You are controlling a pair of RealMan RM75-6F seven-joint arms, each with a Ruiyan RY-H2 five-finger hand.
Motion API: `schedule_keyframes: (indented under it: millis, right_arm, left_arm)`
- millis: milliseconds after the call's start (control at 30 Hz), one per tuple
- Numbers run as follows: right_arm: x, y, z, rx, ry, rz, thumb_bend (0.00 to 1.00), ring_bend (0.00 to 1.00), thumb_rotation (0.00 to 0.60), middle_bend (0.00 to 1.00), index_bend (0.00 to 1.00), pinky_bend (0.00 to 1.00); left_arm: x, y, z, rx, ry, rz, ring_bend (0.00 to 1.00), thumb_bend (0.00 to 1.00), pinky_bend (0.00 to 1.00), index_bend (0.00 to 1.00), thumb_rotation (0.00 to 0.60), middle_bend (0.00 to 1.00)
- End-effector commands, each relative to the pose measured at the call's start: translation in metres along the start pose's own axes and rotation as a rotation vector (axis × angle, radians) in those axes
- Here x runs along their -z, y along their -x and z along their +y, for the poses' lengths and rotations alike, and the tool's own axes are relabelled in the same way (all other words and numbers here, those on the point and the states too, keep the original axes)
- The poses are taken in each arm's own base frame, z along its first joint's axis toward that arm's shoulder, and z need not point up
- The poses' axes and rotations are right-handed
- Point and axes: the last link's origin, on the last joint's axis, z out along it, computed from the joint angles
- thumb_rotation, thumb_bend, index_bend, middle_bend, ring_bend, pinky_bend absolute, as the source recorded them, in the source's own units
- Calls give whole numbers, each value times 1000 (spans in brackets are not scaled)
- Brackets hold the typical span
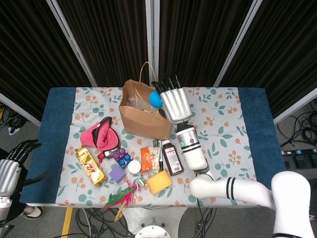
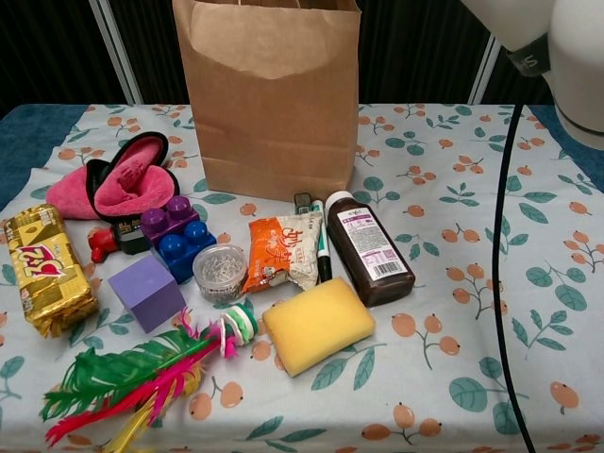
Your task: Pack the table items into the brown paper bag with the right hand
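The brown paper bag point(image 1: 140, 121) stands open at the table's back centre, with clear plastic and something yellow inside. My right hand point(image 1: 171, 101) hovers over the bag's right rim, holding a blue ball point(image 1: 155, 98) above the opening. In the chest view only my right arm point(image 2: 528, 38) shows, to the upper right of the bag point(image 2: 269, 104). In front of the bag lie a brown bottle point(image 2: 370, 247), a yellow sponge point(image 2: 317, 325), an orange snack packet point(image 2: 280, 250) and a marker pen point(image 2: 321, 247). My left hand point(image 1: 11, 166) hangs empty off the table's left edge.
Left of the bag lie a pink slipper point(image 2: 123, 179), toy bricks point(image 2: 177, 236), a purple block point(image 2: 145, 290), a gold bar point(image 2: 45, 267), a small jar of clips point(image 2: 219, 272) and coloured feathers point(image 2: 132, 377). A black cable point(image 2: 505, 245) hangs at the right.
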Motion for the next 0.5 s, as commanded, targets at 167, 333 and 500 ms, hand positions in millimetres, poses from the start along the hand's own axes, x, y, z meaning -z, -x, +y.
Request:
schedule_keyframes:
  millis: [167,333,500]
  right_arm:
    - [4,-14,4,-46,1,15,0,0,600,161,71,0]
    - [28,-56,14,-97,-39,153,0,0,600,161,71,0]
    - [96,-98,57,-41,-58,216,0,0,600,161,71,0]
  left_arm:
    - [1,1,2,-5,5,-3,170,115,248,263,600,266]
    - [2,2,4,-6,8,-10,170,115,248,263,600,266]
    - [1,5,7,-16,21,-26,170,114,248,263,600,266]
